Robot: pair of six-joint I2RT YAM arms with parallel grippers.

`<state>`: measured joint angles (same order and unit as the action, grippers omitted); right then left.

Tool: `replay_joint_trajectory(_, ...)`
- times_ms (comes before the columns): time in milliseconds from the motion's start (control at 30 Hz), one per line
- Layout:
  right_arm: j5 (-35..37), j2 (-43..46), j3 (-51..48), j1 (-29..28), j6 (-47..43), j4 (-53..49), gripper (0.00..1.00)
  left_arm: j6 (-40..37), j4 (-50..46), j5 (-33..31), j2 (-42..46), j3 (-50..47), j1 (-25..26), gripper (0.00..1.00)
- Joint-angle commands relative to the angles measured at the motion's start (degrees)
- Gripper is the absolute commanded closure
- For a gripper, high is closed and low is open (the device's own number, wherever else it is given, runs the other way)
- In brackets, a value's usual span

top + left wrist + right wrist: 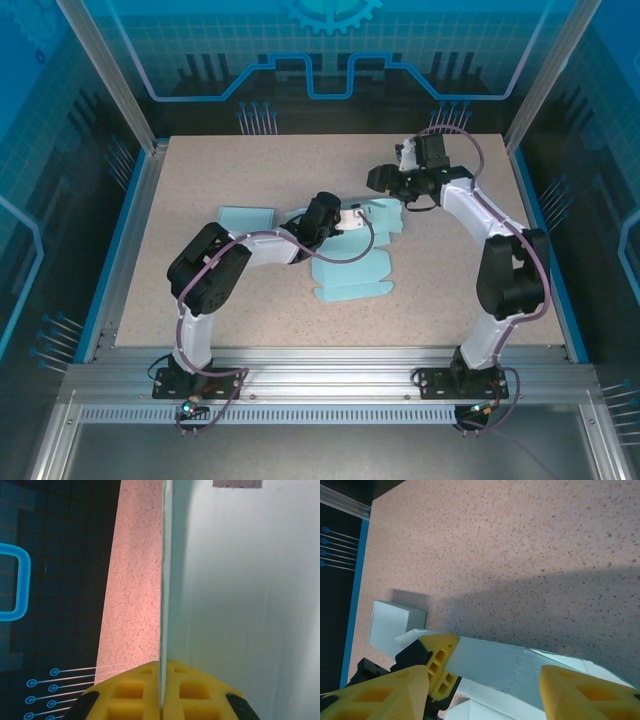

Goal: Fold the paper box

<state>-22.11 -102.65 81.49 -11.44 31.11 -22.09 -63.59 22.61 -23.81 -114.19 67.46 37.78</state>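
The paper box point(350, 272) is a pale teal cut sheet lying partly flat mid-table, with one panel point(385, 215) raised. My left gripper point(358, 222) is shut on that panel's thin edge; in the left wrist view the yellow fingertips point(180, 690) pinch the paper point(240, 590) edge-on. My right gripper point(382, 188) hovers just behind the raised panel. In the right wrist view its gripper point(485, 690) is open, both fingertips short of the raised strip point(495, 665), not touching it. The left gripper's finger point(437, 660) grips that strip's end.
A second pale teal folded piece point(245, 218) sits left of the left gripper, seen as a small block point(390, 622) in the right wrist view. The speckled tabletop point(200, 300) is ringed by a blue border, an aluminium frame point(330, 385) and glass walls.
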Motion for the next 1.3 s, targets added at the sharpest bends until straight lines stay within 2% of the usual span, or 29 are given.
replay_joint_trajectory(0,-2.4,-3.1,1.1,-1.3,1.4,-2.7,0.39,-0.4,1.7,-1.3,-1.2,0.9,0.3,1.0)
replay_joint_trajectory(200,-2.4,-5.0,0.4,-3.2,2.3,-2.0,0.38,-1.4,5.2,-3.2,-2.2,0.5,0.4,1.0)
replay_joint_trajectory(400,-5.6,-6.9,-0.3,-3.2,4.7,1.6,0.44,-3.8,12.4,-4.7,-2.6,-0.9,0.7,1.0)
replay_joint_trajectory(433,-6.0,-7.0,-0.4,-3.2,5.0,2.2,0.46,-4.0,12.6,-4.6,-2.6,-0.9,0.8,1.0)
replay_joint_trajectory(500,-6.4,-6.8,-0.7,-3.2,5.1,3.4,0.56,-4.3,12.7,-4.7,-2.7,-0.9,0.8,1.0)
replay_joint_trajectory(600,-6.5,-5.8,-1.5,-3.0,4.8,4.1,0.64,-4.6,14.0,-4.9,-2.7,-1.4,0.8,1.0)
replay_joint_trajectory(667,-5.6,-4.3,-2.2,-2.7,4.0,3.6,0.63,-5.0,14.9,-5.6,-2.9,-1.5,0.8,1.0)
replay_joint_trajectory(800,0.4,1.3,-5.4,-1.6,2.1,1.0,0.53,-7.6,18.9,-6.3,-3.7,-2.3,0.8,1.0)
replay_joint_trajectory(1000,4.9,12.2,-16.2,0.3,0.9,1.0,0.47,-8.7,21.2,-6.0,-3.7,-3.0,0.7,1.0)
replay_joint_trajectory(1133,6.4,15.8,-22.2,1.2,0.8,1.1,0.41,-8.5,20.9,-5.6,-3.6,-3.3,0.8,1.0)
replay_joint_trajectory(1233,7.8,15.6,-24.8,1.5,0.2,1.5,0.41,-8.3,21.0,-5.4,-3.3,-4.0,0.8,1.0)
replay_joint_trajectory(1267,7.9,15.1,-25.3,1.7,0.0,1.9,0.44,-8.3,21.1,-5.2,-3.2,-4.2,0.8,1.0)
